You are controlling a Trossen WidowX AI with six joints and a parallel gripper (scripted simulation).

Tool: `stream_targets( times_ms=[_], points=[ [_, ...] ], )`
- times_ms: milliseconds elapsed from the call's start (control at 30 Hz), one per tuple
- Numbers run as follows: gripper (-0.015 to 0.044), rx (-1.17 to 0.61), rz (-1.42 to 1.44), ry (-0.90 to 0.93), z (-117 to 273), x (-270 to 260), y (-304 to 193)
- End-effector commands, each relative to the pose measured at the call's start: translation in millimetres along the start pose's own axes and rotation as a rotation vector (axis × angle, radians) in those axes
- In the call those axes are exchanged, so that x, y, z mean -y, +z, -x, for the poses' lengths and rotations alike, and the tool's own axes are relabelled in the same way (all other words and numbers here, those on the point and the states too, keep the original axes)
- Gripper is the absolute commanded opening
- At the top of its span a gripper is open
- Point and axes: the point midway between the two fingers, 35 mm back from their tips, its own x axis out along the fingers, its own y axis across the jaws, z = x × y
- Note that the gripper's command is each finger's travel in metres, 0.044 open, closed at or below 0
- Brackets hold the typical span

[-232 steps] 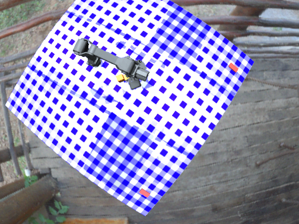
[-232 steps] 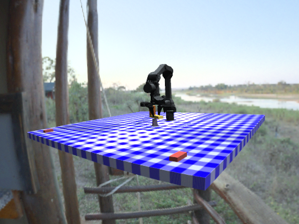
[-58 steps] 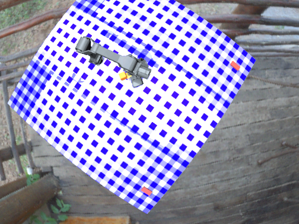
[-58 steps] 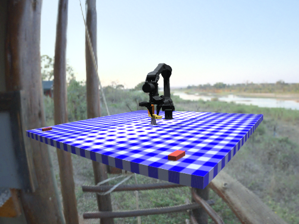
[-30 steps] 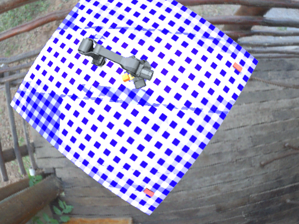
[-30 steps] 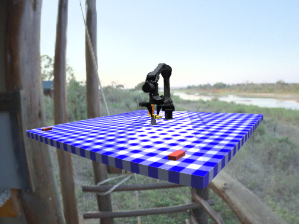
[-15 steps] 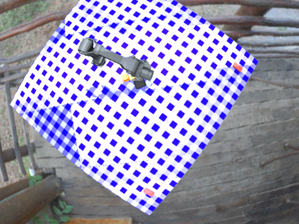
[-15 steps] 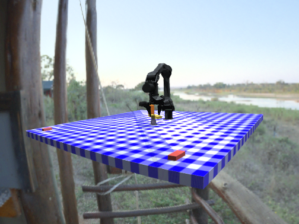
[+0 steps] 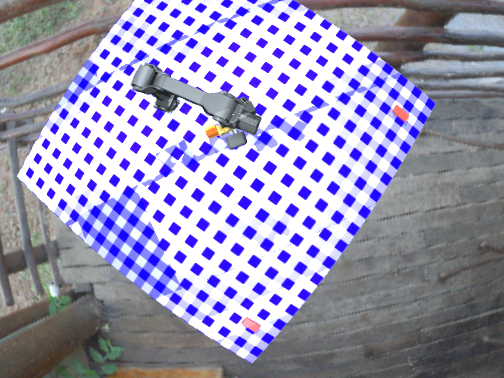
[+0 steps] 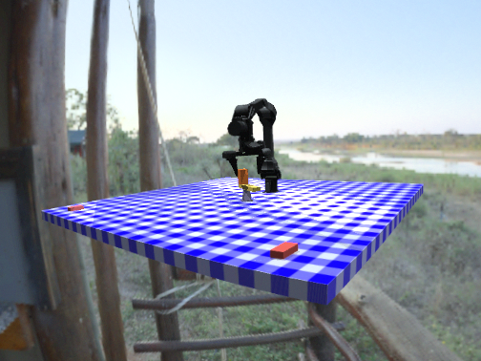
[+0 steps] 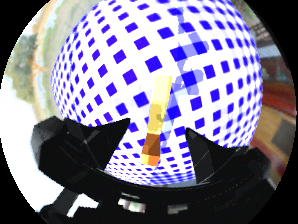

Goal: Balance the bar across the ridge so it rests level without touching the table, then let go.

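Observation:
The yellow bar [image 9: 224,129] [image 10: 251,188] [image 11: 160,95] carries an orange block [image 9: 212,131] [image 10: 242,177] [image 11: 151,145] standing at one end. In the exterior view the bar lies across the top of the small grey ridge [image 10: 246,196], above the table. It looks close to level, but a slight tilt cannot be ruled out. My gripper [image 9: 243,131] [image 10: 248,175] [image 11: 158,125] is open and empty. Its fingers stand wide apart on either side of the bar and a little above it, with gaps on both sides in the wrist view. The ridge is hidden under the bar in the wrist view.
A blue and white checked table top [image 9: 280,210] [image 10: 191,229] bears everything. One red block [image 9: 251,324] [image 10: 284,250] lies near one corner and another red block [image 9: 401,113] [image 10: 75,208] near a second corner, both far from the ridge. The arm's base stands close behind the ridge.

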Motion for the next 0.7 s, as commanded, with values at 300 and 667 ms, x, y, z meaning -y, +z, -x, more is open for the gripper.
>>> stream_targets(
  times_ms=[300,667],
  points=[
    [0.044,0.007,-0.001,-0.007,48.1,-3.2,-3.2],
    [0.044,0.007,-0.001,-0.007,48.1,-3.2,-3.2]
  ],
)
